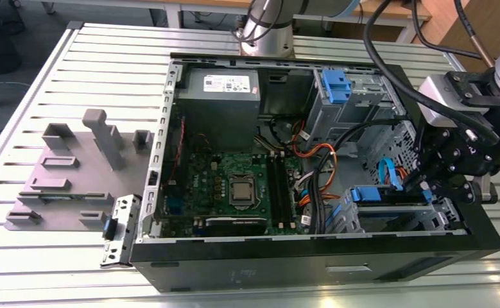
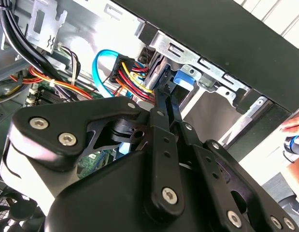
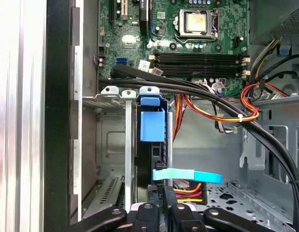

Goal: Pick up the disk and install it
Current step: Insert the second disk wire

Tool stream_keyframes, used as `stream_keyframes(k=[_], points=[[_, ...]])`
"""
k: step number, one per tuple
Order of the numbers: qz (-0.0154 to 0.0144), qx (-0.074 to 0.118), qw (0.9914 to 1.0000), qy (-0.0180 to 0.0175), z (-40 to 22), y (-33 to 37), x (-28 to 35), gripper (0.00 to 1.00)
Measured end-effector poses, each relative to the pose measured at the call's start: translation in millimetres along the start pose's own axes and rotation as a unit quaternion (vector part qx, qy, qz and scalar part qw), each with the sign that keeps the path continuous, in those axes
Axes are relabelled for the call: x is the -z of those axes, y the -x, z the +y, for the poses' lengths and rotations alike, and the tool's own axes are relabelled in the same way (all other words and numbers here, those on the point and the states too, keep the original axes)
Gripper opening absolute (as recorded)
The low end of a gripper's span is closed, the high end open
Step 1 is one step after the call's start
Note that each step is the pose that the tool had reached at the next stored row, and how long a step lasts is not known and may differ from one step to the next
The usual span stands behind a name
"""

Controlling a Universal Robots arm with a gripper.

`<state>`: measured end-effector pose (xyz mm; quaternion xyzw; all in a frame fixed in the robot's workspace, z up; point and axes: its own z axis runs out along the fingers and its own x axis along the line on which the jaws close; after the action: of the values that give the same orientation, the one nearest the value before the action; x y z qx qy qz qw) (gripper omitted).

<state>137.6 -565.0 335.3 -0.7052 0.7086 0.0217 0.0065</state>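
Observation:
The disk (image 3: 152,126) stands on edge in the drive cage (image 3: 110,94) at the case's front corner. Its blue carrier handle (image 1: 365,194) pokes up between the metal rails. My gripper (image 1: 431,187) hangs over that cage at the exterior view's right. In both wrist views its two black fingers (image 2: 163,116) lie close together and point along the disk's edge, with the tips by the blue handle (image 2: 184,77). The gripper (image 3: 161,208) looks shut, and I cannot tell whether it pinches the disk. A light-blue data cable (image 3: 188,176) crosses just past the fingertips.
The open computer case (image 1: 318,256) lies on a slatted metal table (image 1: 44,83). Inside are the motherboard (image 1: 232,186), a grey power-supply box (image 1: 219,86), another blue carrier (image 1: 334,86) and thick black and coloured cables (image 3: 221,104). A grey fixture (image 1: 70,173) sits beside the case. A person's hand (image 2: 293,126) shows outside it.

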Motion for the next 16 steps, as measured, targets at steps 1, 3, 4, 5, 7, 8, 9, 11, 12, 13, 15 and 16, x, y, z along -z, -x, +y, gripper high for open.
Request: stream_keyframes(k=[1, 3, 4, 5, 7, 8, 9, 11, 12, 13, 15, 16], points=[[0.0001, 0.000, 1.00000, 0.0000, 0.0, 0.0, -0.2, 0.16], [-0.0001, 0.000, 1.00000, 0.0000, 0.0, 0.1, -0.9, 0.16], [0.0000, 0.000, 1.00000, 0.0000, 0.0, 0.1, -1.2, 0.16], [0.0000, 0.000, 1.00000, 0.0000, 0.0, 0.0, -1.3, 0.16], [-0.0002, 0.000, 1.00000, 0.0000, 0.0, 0.1, -2.2, 0.16], [-0.0001, 0.000, 1.00000, 0.0000, 0.0, 0.0, -2.7, 0.16], [0.0000, 0.000, 1.00000, 0.0000, -0.1, 0.0, -3.1, 0.16], [0.0001, 0.000, 1.00000, 0.0000, -0.1, 0.0, -3.4, 0.16], [0.0001, 0.000, 1.00000, 0.0000, -0.1, 0.0, -3.4, 0.16], [0.0000, 0.000, 1.00000, 0.0000, -0.1, 0.0, -3.5, 0.16], [-0.0001, 0.000, 1.00000, 0.0000, -0.1, 0.0, -3.6, 0.16], [-0.0002, 0.000, 1.00000, 0.0000, -0.1, 0.0, -4.1, 0.16]])
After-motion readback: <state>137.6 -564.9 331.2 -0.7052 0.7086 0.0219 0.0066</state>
